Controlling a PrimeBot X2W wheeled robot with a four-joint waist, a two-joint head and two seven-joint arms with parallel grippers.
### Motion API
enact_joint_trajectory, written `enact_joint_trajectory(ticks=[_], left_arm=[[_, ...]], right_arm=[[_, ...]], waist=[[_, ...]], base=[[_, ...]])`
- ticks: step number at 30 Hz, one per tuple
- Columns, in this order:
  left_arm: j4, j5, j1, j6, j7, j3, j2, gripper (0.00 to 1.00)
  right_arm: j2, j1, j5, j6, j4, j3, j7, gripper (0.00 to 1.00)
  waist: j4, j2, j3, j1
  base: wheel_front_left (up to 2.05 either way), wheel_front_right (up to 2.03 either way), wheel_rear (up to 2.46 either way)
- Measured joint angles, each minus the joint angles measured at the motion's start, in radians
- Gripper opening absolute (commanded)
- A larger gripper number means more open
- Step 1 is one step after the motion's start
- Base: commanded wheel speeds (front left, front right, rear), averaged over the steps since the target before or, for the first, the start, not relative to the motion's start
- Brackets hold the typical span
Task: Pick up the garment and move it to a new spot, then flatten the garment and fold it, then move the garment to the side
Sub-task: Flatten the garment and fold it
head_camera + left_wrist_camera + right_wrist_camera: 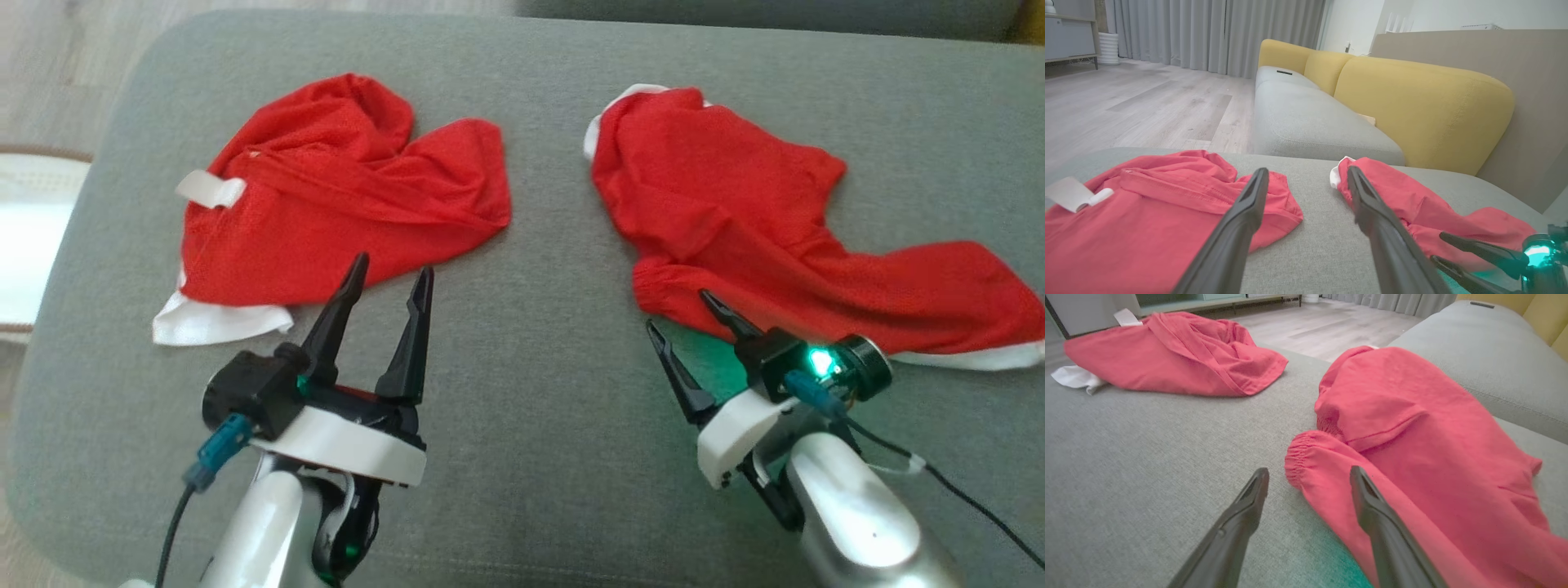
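Risking a shallow pinch: could catch one layer of the crumpled red fabric garment with white trim point(735, 212), lying right of centre on the grey upholstered cushion point(531, 392), and leave the rest trailing. Could also snag cushion cloth. Holds the right gripper point(678, 310) low and tilted, jaws wide and empty, just beside the gathered hem point(1302, 457); poses the left gripper point(392, 269) nearly level, jaws equally wide, empty, at the near edge of the second bunched red garment point(326, 204).
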Motion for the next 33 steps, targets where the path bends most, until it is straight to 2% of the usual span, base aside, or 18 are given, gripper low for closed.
enact_joint_trajectory(ticks=[9, 10, 11, 15, 19, 27, 33], left_arm=[[0.0, -0.009, -0.006, 0.0, 0.0, -0.011, 0.0, 1.0], [0.0, -0.01, -0.006, 0.0, 0.0, -0.011, 0.0, 1.0], [0.0, -0.01, -0.006, 0.0, 0.0, -0.011, 0.0, 1.0], [0.0, -0.01, -0.006, 0.003, 0.0, -0.01, 0.0, 1.0], [0.005, -0.01, -0.006, 0.003, 0.0, -0.008, 0.0, 1.0], [0.011, -0.01, -0.004, 0.003, 0.0, 0.003, 0.0, 1.0], [0.01, -0.009, -0.004, 0.003, 0.0, 0.002, 0.0, 1.0]], right_arm=[[-0.02, -0.111, -0.06, 0.0, 0.165, 0.003, 0.033, 1.0], [-0.019, -0.12, -0.061, 0.0, 0.184, 0.0, 0.033, 0.66], [-0.018, -0.126, -0.061, 0.0, 0.196, -0.002, 0.033, 0.0], [0.001, -0.153, -0.029, 0.0, 0.233, 0.004, 0.002, 0.0], [0.023, -0.156, 0.075, 0.0, 0.23, 0.058, -0.036, 0.0], [0.043, -0.153, 0.362, 0.0, 0.027, 0.229, -0.022, 0.0], [0.018, -0.152, 0.465, 0.0, -0.069, 0.237, 0.046, 0.0]], waist=[[0.037, 0.0, 0.033, 0.0], [0.039, 0.0, 0.036, 0.0], [0.04, 0.0, 0.038, 0.0], [0.034, 0.0, 0.039, 0.0], [0.017, 0.0, 0.025, 0.0], [-0.022, 0.0, -0.024, 0.0], [-0.027, 0.0, -0.027, 0.0]], base=[[0.0, 0.0, 0.0], [0.0, 0.0, 0.0], [0.0, 0.0, 0.0], [0.0, 0.0, 0.0], [0.0, 0.0, 0.0], [0.0, 0.0, 0.0], [0.0, 0.0, 0.0]])
